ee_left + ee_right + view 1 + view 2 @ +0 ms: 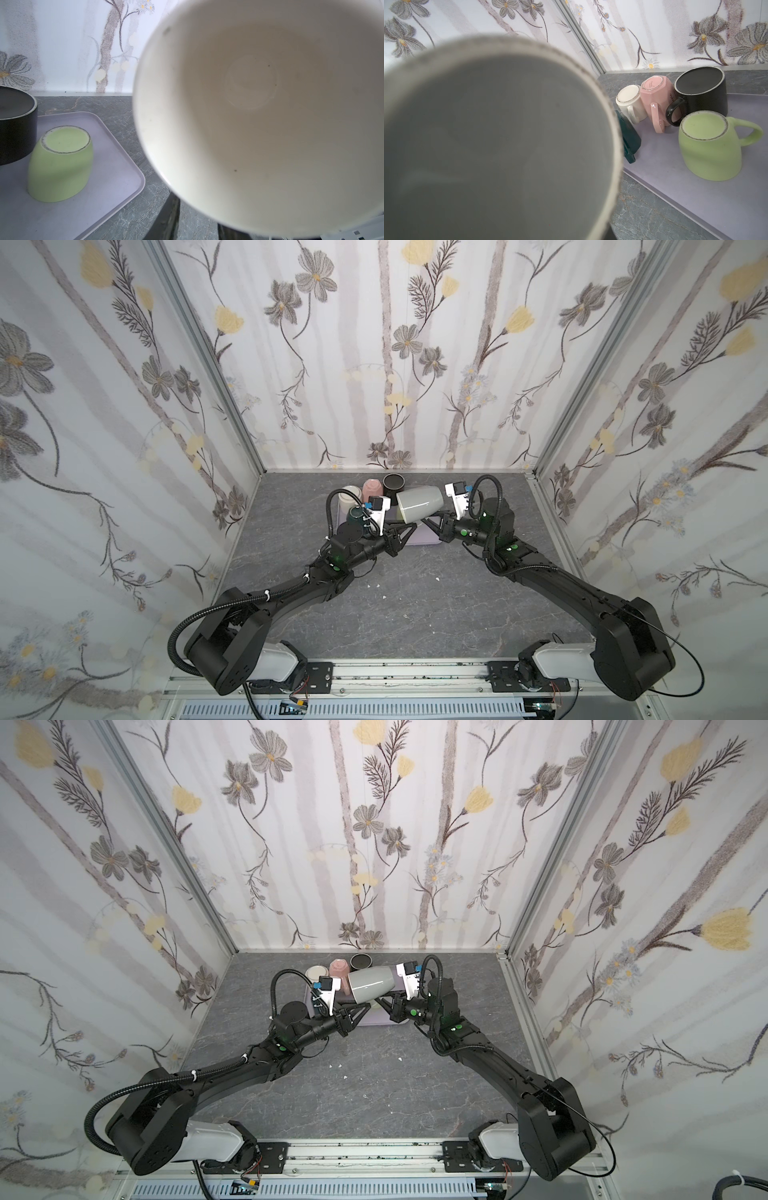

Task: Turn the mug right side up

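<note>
Above the near edge of the lavender tray point(424, 540), up in the air: grey mug point(419, 502), lying on its side, clear of the tray and of the marbled table point(415, 605). Points its mouth to the left and its base to the right in both top views. Fills most of the left wrist view with its pale inside, and most of the right wrist view with its flat grey base. Handle out of sight in every view.

Right underneath, closing in from either side: left gripper point(409, 527) and right gripper point(428, 524), tips close together below the mug's near flank. Right gripper pinched fully closed; on the handle or on nothing, hidden by the mug's body. Left gripper showing two dark fingers point(166, 220) in its wrist view, a narrow strip of table between them, tucked just under the rim. Gripping or merely standing by, cannot tell.

Along the far edge of the tray, left to right: white mug point(347, 493), pink mug point(372, 489), black mug point(393, 483), all three base-up. Just beside the black one, on its near side: light green mug point(710, 149), base-up as well. Over at the tray's left: teal mug point(630, 137), mostly hidden, posture unclear.
</note>
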{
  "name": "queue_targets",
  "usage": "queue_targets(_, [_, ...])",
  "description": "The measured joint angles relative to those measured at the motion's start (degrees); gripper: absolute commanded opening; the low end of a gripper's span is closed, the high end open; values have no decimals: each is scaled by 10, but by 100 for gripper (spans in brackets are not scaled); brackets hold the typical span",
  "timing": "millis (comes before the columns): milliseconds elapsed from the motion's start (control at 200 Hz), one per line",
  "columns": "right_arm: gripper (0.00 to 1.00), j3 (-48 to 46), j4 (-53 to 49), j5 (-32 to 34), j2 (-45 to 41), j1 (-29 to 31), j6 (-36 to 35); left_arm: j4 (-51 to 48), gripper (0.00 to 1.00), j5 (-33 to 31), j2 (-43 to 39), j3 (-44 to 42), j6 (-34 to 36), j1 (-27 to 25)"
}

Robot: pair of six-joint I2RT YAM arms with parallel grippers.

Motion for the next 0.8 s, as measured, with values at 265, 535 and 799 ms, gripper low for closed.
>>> queue_targets(265, [0, 0, 15, 0, 12, 0, 21, 37, 36, -9, 16, -3, -3, 0])
queue_targets(535, [0, 0, 19, 0, 13, 1, 26, 87, 34, -1, 52, 7, -14, 0])
queue_targets(799, [0, 1, 30, 2, 15, 0, 31, 94, 14, 10, 71, 22, -24, 1])
